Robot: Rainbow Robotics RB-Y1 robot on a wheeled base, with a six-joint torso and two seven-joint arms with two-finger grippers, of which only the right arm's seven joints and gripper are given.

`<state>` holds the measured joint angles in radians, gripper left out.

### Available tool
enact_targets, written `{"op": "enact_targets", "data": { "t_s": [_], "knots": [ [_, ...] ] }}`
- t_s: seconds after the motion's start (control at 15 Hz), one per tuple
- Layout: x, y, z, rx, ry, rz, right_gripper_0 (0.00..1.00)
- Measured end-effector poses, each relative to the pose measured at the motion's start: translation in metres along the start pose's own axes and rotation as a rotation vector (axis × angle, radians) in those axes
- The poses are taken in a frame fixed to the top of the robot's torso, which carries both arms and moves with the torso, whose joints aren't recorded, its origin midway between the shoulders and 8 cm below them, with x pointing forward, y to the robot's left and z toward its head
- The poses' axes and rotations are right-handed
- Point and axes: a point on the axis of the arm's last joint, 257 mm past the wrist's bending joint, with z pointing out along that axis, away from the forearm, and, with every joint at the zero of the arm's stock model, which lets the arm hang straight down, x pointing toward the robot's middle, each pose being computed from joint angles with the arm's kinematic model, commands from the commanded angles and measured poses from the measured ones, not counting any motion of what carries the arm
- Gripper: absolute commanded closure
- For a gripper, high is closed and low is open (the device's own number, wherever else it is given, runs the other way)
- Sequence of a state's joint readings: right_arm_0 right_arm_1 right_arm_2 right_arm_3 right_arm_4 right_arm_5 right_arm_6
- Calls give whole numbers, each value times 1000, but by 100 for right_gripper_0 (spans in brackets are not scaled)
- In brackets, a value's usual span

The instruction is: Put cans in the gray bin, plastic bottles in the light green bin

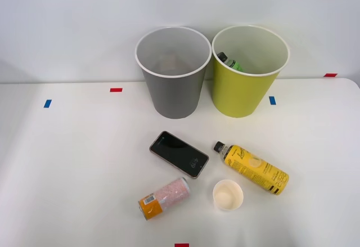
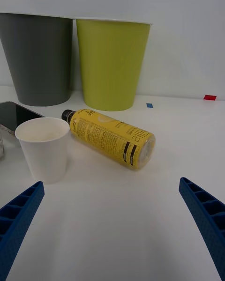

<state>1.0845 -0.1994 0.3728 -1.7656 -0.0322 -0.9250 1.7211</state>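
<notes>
End effector (image 2: pixel 112 225): the two blue ribbed fingers (image 2: pixel 18 215) are wide apart. Nothing is between them. They sit low over the white counter (image 2: pixel 112 243).
Yellow bottle (image 2: pixel 110 138): it lies on its side on the counter, just ahead of the end effector. Its label is yellow with black print. Its cap is black and points away, toward the bins. Its flat bottom end faces the end effector. In the front view (image 1: pixel 251 167) it lies slanted, near the paper cup.
Can (image 1: pixel 163 198): a small slim can lying on its side. Its body is pale pink with speckles. One end has an orange band. It lies level with the cup, off to the end effector's left side.
Paper cup (image 2: pixel 43 149): cream colored, standing up with its mouth open. It is ahead of the left finger, just beside the yellow bottle's cap end.
Phone (image 1: pixel 179 153): black and flat, lying beyond the cup.
Gray bin (image 1: pixel 172 72): tall and round with a white rim, far ahead of the end effector, standing up.
Light green bin (image 1: pixel 247 71): same shape, lime colored, touching or almost touching the gray bin.
Green bottle (image 1: pixel 229 62): it has a black cap and sits inside the light green bin, leaning on the wall.
</notes>
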Motion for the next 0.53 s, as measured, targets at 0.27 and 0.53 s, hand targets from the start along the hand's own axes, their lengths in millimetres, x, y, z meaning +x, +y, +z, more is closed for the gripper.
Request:
{"op": "enact_targets", "data": {
  "t_s": [0.27,0.53],
  "knots": [
    [0,0,0,0,0,0,0],
    [0,0,0,0,0,0,0]
  ]
}}
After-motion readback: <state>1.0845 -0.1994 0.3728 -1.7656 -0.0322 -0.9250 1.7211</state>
